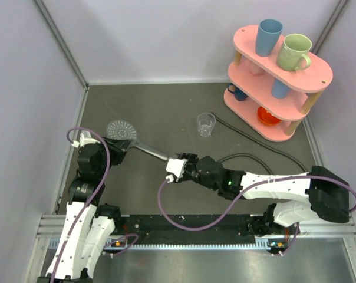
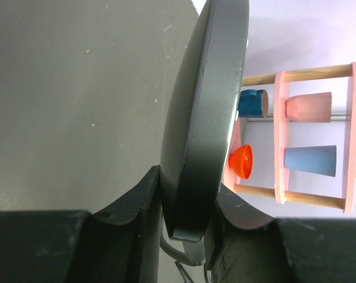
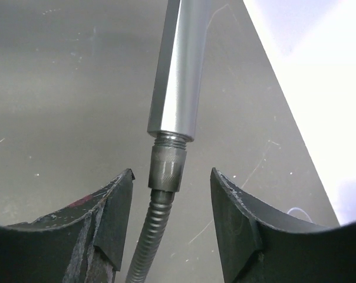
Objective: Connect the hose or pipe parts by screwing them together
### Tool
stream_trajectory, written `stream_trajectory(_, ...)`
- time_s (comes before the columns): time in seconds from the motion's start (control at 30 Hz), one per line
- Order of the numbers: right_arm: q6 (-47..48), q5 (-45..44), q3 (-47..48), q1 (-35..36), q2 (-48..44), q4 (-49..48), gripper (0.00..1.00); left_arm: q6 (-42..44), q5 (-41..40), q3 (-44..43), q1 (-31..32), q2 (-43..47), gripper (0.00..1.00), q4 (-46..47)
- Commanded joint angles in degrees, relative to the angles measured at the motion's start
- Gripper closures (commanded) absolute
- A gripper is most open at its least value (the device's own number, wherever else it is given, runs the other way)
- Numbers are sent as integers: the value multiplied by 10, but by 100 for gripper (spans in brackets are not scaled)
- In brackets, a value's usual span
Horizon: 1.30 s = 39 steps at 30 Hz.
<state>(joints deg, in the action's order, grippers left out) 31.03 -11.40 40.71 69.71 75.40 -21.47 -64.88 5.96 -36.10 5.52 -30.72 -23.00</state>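
Here the hose (image 3: 150, 236) nut (image 3: 166, 166) sits centred between the right gripper's (image 3: 172, 175) 2 spread jaws, touching neither. Its long axis runs up the frame, in line with the hand shower (image 3: 178, 65) handle. The left gripper (image 2: 190, 190) is clenched on the shower's disc rim, left of centre in the top view. Threads show above the nut. How far it is seated I cannot tell.

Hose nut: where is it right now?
Right wrist view: the hose nut sits at the threaded end of the shower handle, inside the open right gripper, touching neither finger.
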Motion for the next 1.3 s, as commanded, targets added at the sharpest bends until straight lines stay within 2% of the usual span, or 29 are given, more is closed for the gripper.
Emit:
stream_trajectory(0.0,39,-63,39,20,19,-24,48,-19,7,-26,1,0,100,22)
stream_trajectory(0.23,42,-58,40,29,33,-45,63,-25,28,-20,1,-3,100,23)
stream_trajectory(0.3,40,-56,46,29,38,-48,74,-33,38,-14,1,-1,100,27)
stream_trajectory(0.33,39,-55,50,30,41,-50,93,-36,48,-12,1,0,100,35)
stream_trajectory(0.4,25,-50,53,30,41,-53,100,-37,58,-1,1,5,100,47)
stream_trajectory(0.5,-21,-15,67,17,38,-43,100,-3,107,24,1,12,100,107)
stream_trajectory(0.53,-36,0,74,4,33,-31,100,5,147,54,1,14,100,180)
stream_trajectory(0.63,-84,64,86,-26,26,-6,100,2,172,124,1,37,100,306)
stream_trajectory(0.73,-162,180,105,-68,26,31,100,4,181,188,1,65,100,389)
stream_trajectory(0.77,-183,241,104,-95,24,24,100,7,187,203,1,79,100,447)
stream_trajectory(0.93,-306,384,66,-170,22,-57,100,-22,193,305,1,91,100,646)
stream_trajectory(1.0,-374,445,52,-203,29,-128,100,-39,194,323,2,81,100,713)
stream_trajectory(1.07,-436,503,39,-221,39,-189,100,-42,205,331,1,67,100,731)
stream_trajectory(1.17,-476,563,43,-236,66,-219,100,-42,237,336,2,48,100,770)
stream_trajectory(1.27,-527,591,36,-247,90,-286,100,-38,246,343,1,37,100,792)
